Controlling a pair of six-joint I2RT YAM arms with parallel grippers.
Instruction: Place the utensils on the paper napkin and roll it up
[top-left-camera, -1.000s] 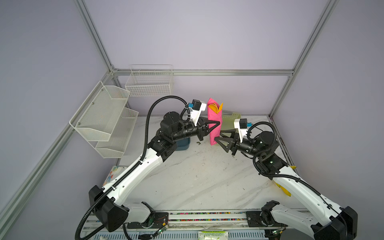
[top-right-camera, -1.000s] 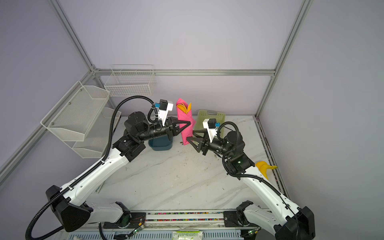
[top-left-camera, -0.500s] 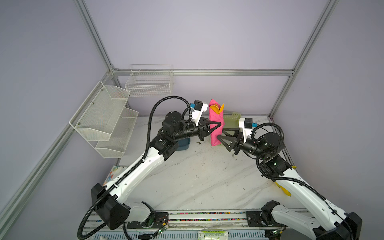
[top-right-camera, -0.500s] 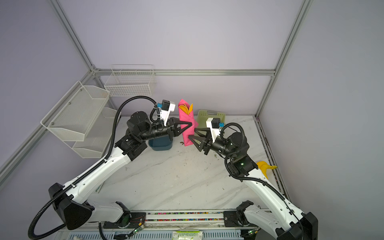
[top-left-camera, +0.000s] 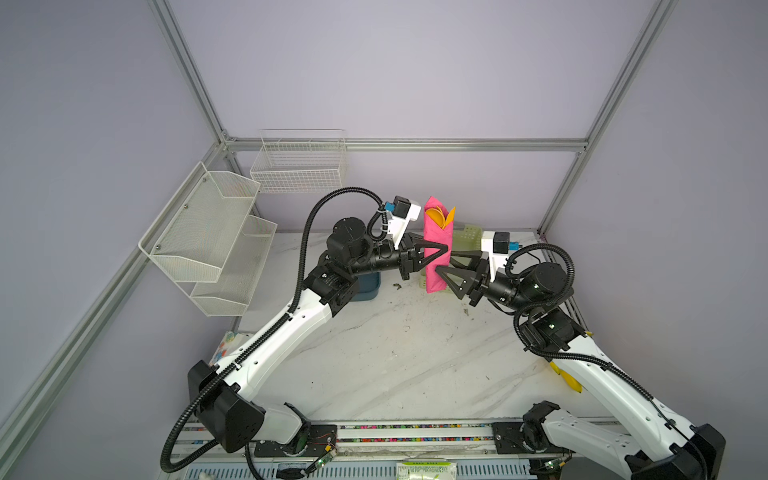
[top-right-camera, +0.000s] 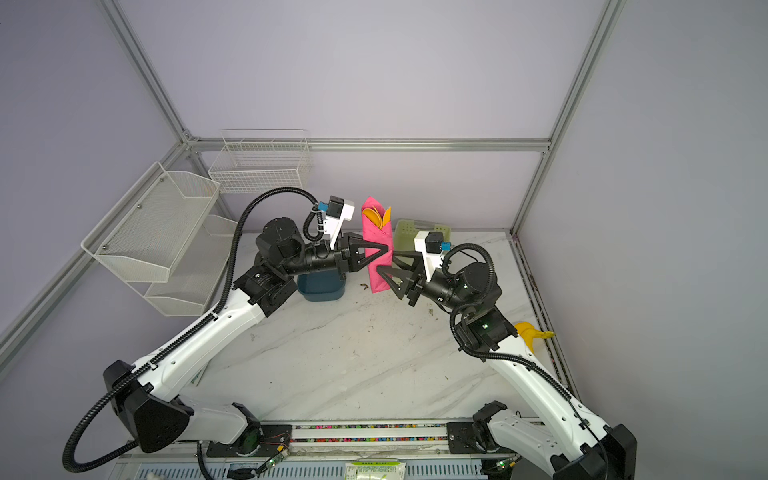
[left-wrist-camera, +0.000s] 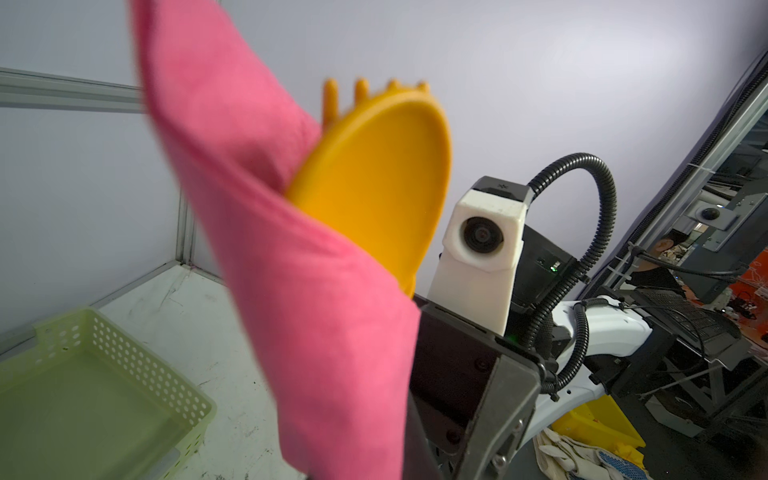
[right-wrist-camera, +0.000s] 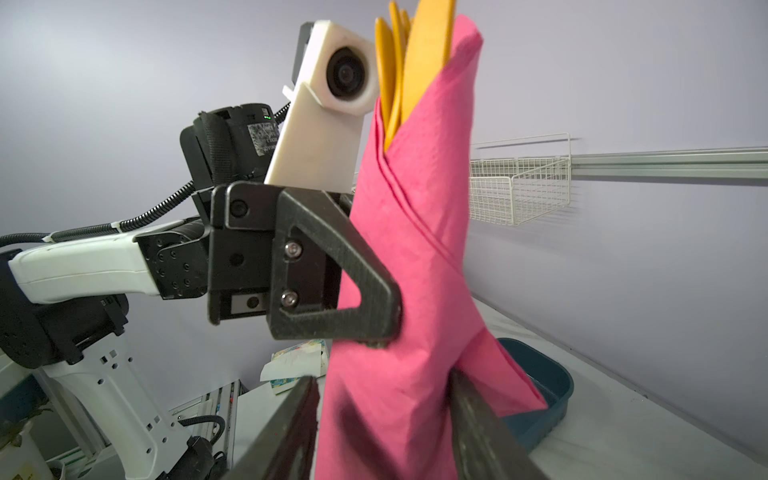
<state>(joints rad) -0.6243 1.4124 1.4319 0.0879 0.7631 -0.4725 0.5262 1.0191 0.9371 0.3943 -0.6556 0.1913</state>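
Napkin (top-left-camera: 436, 235), rolled around utensils (top-left-camera: 437, 216), hangs upright over far centre, pinched by left gripper (top-left-camera: 444, 251). Right gripper (top-left-camera: 444, 266), jaws spread, straddles its lower end, so rolling looks nearly finished.

The napkin (top-left-camera: 436, 253), magenta-pink, is rolled into a narrow wrap with a diagonal overlapping flap and stands upright in the air, clear in both top views. The orange utensils (top-right-camera: 376, 217) sit inside it, and their heads poke out of the open top end: the round spoon (left-wrist-camera: 374, 187) bowl, the fork (left-wrist-camera: 361, 89) tines behind it and the knife (right-wrist-camera: 428, 54) blade.
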